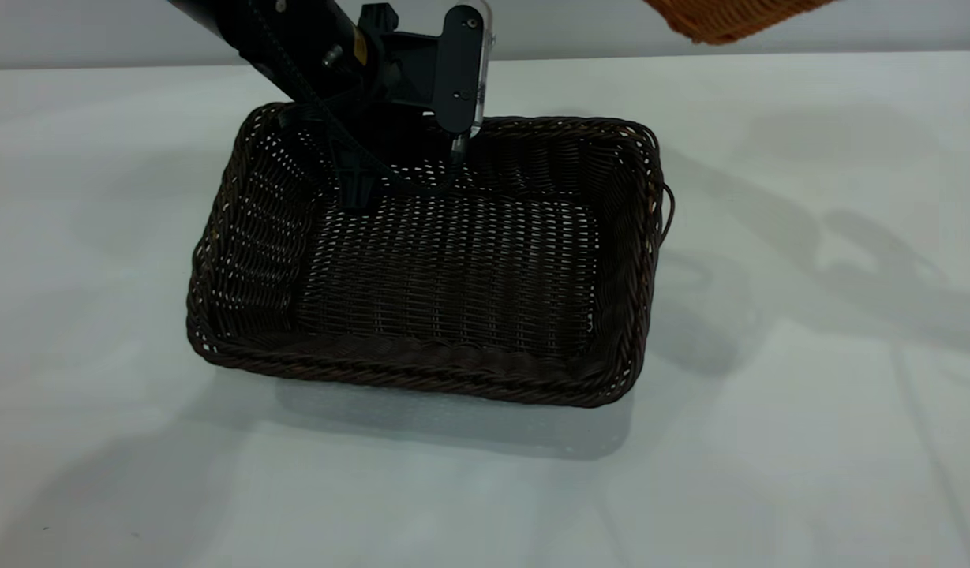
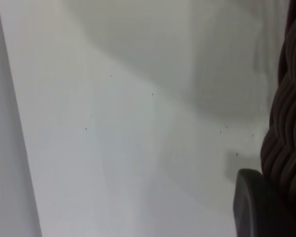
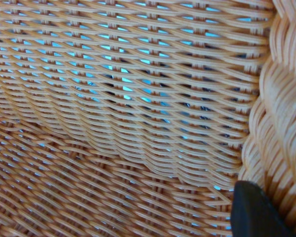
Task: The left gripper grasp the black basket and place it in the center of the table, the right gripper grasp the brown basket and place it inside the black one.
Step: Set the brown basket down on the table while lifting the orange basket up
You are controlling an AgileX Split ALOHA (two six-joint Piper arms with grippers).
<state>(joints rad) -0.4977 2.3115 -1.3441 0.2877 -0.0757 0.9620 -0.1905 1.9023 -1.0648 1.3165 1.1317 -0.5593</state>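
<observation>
White-grey table (image 1: 808,442) fills the exterior view, with soft arm shadows across its right half. We note the black basket (image 1: 445,268) sitting upright near the middle of the table, long side toward the camera, its braided rim unbroken and its woven floor bare.

We see the left gripper (image 1: 410,170) reaching down from the upper left onto the far wall of the black basket; one finger drops inside the wall, the flat screwed plate stands just outside it. The left wrist view shows one dark fingertip (image 2: 254,205) pressed against the outside of the dark braided rim, with the table behind it. We record the jaws as clamped on that far wall.

We log the brown basket (image 1: 733,17) as raised off the table, only its lower corner showing at the top edge, up and right of the black basket. In the right wrist view its orange-tan weave fills the frame, and the right gripper (image 3: 256,210) shows as one dark fingertip against the braided rim; we record those jaws as clamped on that rim.
</observation>
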